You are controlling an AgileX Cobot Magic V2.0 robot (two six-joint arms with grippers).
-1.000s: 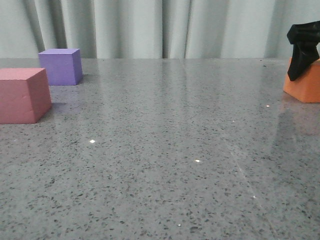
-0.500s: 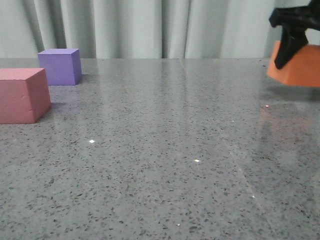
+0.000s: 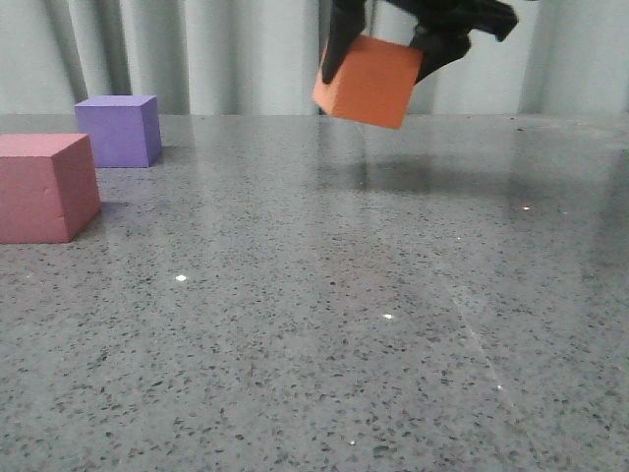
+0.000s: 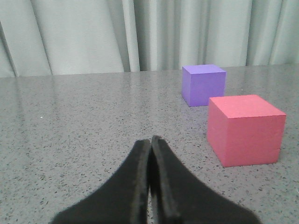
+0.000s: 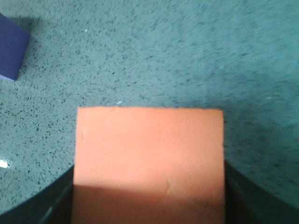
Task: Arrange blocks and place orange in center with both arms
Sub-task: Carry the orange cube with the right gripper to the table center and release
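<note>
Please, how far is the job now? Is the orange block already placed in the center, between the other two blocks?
Not yet. Done: the right gripper has the orange cube lifted off the table, tilted. In hand: it holds the cube in the air. Left: setting it down in the center and arranging the pink-red cube and purple cube, which sit together at the left. The left gripper is shut and empty.

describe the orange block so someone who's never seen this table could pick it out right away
Start at the grey speckled table with pale curtains behind. Above its far middle, the right gripper holds the orange block in the air, tilted. The pink block and purple block sit on the table at the left; only the orange one is lifted.
</note>
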